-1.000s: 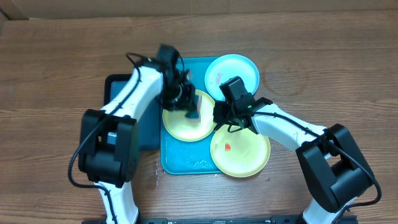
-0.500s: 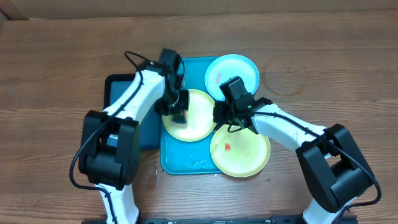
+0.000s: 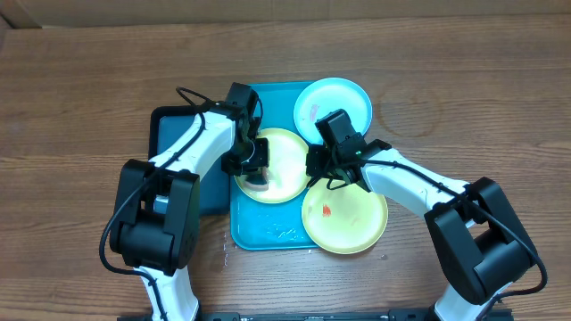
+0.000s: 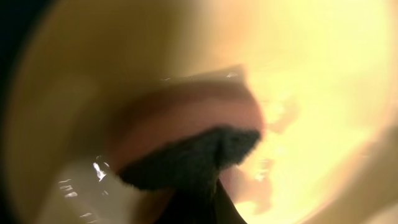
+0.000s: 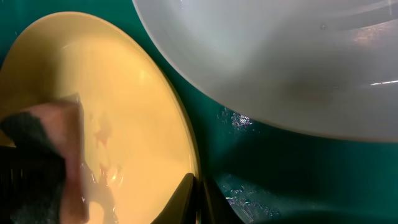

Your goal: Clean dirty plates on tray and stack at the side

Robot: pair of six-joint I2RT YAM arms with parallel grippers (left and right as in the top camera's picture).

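Dark navy plastic is showing just left of the turquoise tray [image 3: 259, 234]: a smaller tray [image 3: 178, 160] lying on the wooden table [image 3: 71, 107]. Over the turquoise tray's left half, the left gripper [image 3: 253, 168] is pinching a sponge [image 4: 186, 143], pinkish with a dark scouring face, and pressing it onto the middle plate [image 3: 285, 169], a yellow-green one lying at the tray's centre with wet streaks glistening on it. At that plate's right rim, the right gripper [image 5: 198, 199] is clamping its jaws together on the edge, apparently steadying it. Further right, the light blue plate [image 3: 339, 105] is overhanging the tray's far right corner. A second yellow-green plate [image 3: 352, 223] is overhanging the near right edge and carrying an orange smear [image 3: 326, 210]. The job is looking early: one plate is being scrubbed, two are waiting, and nothing is stacked at the side yet.
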